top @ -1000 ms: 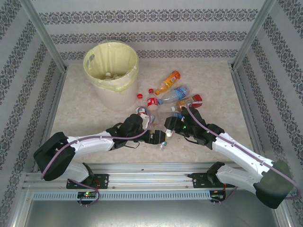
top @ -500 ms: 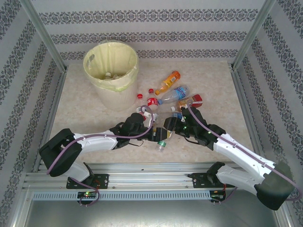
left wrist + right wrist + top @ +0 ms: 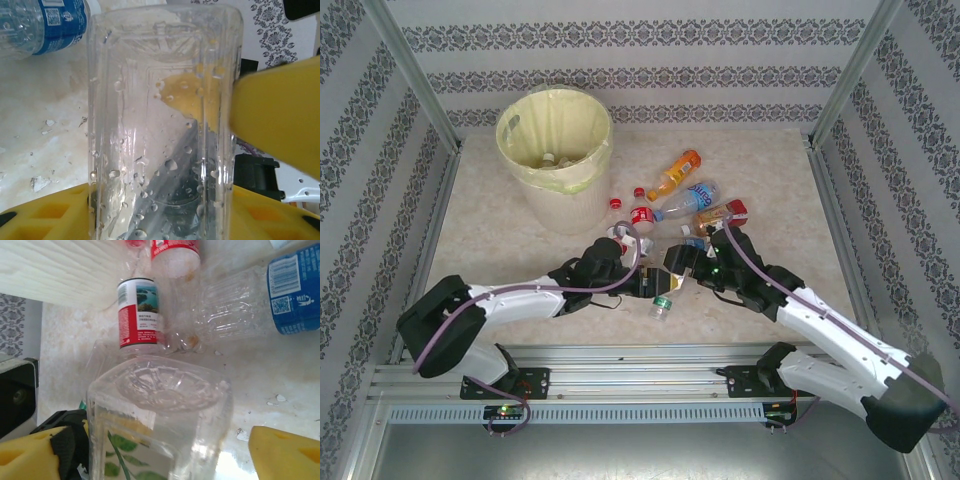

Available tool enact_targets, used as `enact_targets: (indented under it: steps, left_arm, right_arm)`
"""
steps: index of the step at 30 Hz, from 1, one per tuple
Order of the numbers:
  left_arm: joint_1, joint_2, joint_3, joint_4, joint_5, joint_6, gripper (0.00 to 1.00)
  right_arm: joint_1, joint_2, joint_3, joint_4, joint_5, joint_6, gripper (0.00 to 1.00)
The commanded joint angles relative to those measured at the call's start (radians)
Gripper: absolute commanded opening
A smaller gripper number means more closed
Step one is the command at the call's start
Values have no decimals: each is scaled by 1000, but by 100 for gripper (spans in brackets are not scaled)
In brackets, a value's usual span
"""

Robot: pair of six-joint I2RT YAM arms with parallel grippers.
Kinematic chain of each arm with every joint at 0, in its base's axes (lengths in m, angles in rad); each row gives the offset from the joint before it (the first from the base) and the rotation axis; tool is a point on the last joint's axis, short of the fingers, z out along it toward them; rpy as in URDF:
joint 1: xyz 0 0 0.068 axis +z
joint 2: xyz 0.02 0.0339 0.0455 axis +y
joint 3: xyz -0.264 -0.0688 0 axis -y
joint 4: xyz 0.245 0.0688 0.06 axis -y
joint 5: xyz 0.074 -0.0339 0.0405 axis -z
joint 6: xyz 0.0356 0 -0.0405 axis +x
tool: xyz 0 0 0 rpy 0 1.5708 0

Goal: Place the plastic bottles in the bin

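A clear bottle with a green cap and a leaf label hangs low over the table between my two grippers. My left gripper is shut on it. In the left wrist view its wet clear wall stands between my yellow fingers. My right gripper is open around the same bottle, with a gap to the right pad. More plastic bottles lie behind: an orange one, a blue-labelled one, a red-labelled one. The pale-yellow bin stands at the back left.
A brownish bottle with a red label lies just beyond my right arm. A red-and-white labelled bottle and a blue-labelled one lie close ahead. Some bottles rest inside the bin. Metal posts and patterned walls enclose the table.
My left gripper has moved in and closed on the clear bottle. My right gripper, which held it before, has opened.
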Motion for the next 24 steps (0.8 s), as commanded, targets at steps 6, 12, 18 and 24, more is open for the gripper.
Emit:
enact_targets:
  steps: [6, 12, 18, 24]
  left_arm:
    - [16, -157, 103, -294, -60, 106, 51]
    - [80, -245, 252, -606, -97, 198, 51]
    - [174, -260, 495, -954, -147, 315, 51]
    - [278, -217, 753, -1208, -208, 420, 52]
  right_arm:
    - [-24, -179, 79, -88, 9, -140, 98]
    - [-24, -281, 196, -149, 20, -249, 98]
    - [-22, -300, 337, -146, 36, -334, 98]
    - [-22, -268, 471, -135, 42, -400, 98]
